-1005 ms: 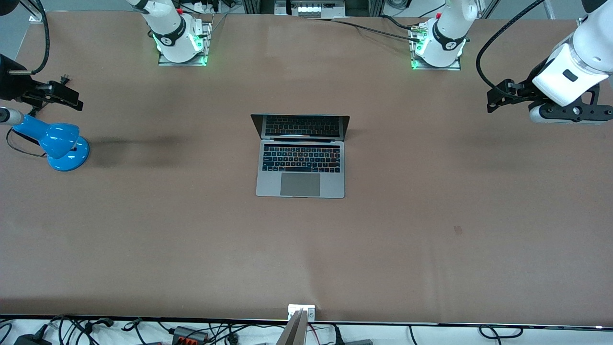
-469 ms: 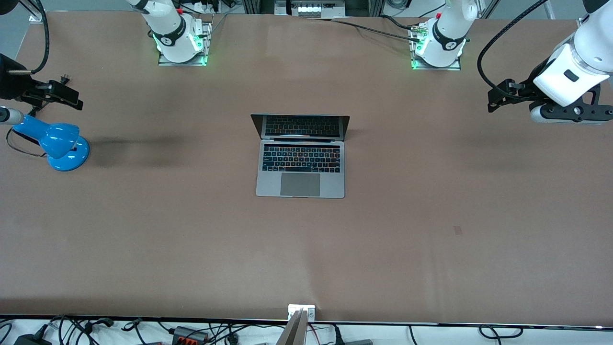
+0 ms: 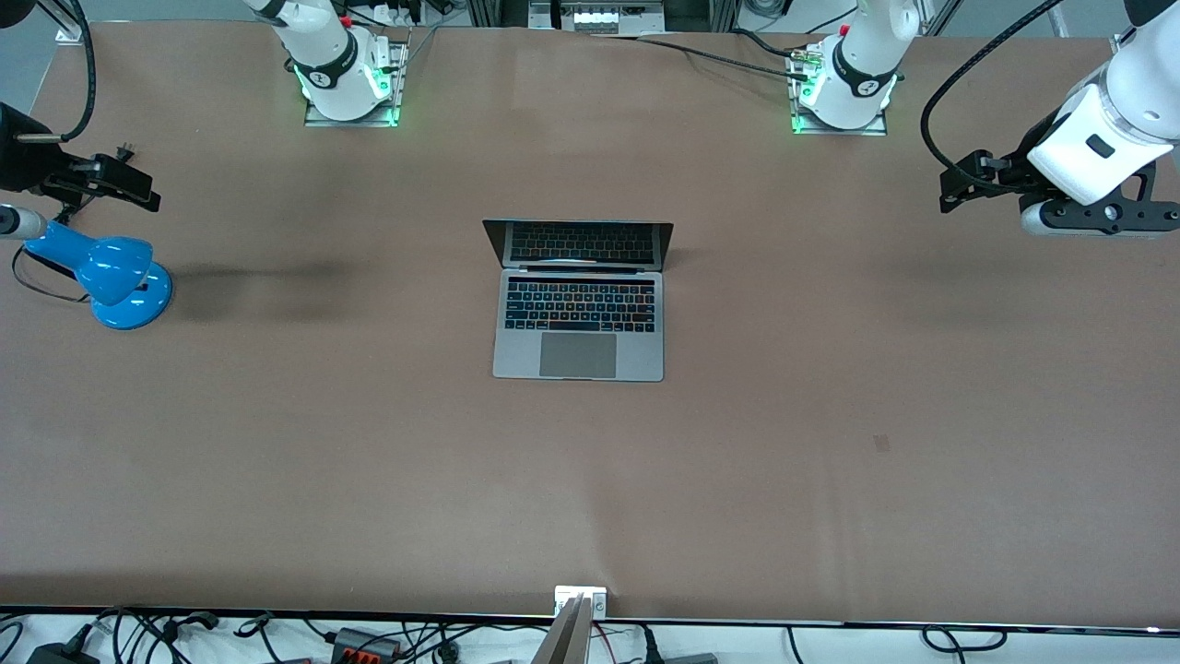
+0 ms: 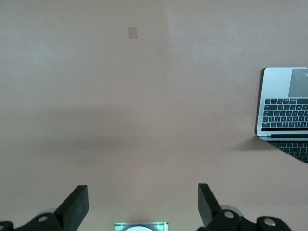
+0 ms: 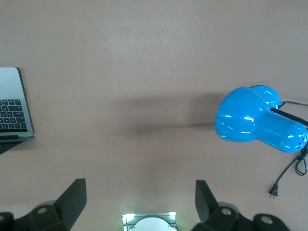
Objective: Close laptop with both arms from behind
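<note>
So the laptop sits pretty much dead centre on the brown tabletop, lid up, dark screen facing the front camera and picking up a reflection of the black keyboard. The grey trackpad is on the edge nearest that camera. Nothing is touching it.

Both arms are way out at the ends of the tabletop. The left gripper hangs up in the air over bare tabletop at the left arm's end, well apart from the laptop, jaws spread wide with nothing between them. Its wrist view looks down on the brown surface, with a corner of the laptop showing at the edge and a small pale patch on the surface farther off.

The right gripper is the same deal at the right arm's end: up in the air, jaws wide open and holding nothing. It's over the tabletop near a shiny blue desk lamp, which stands with its black cord and plug trailing beside it. The lamp is well apart from the laptop too.

Cables run along the table edge nearest the front camera.
</note>
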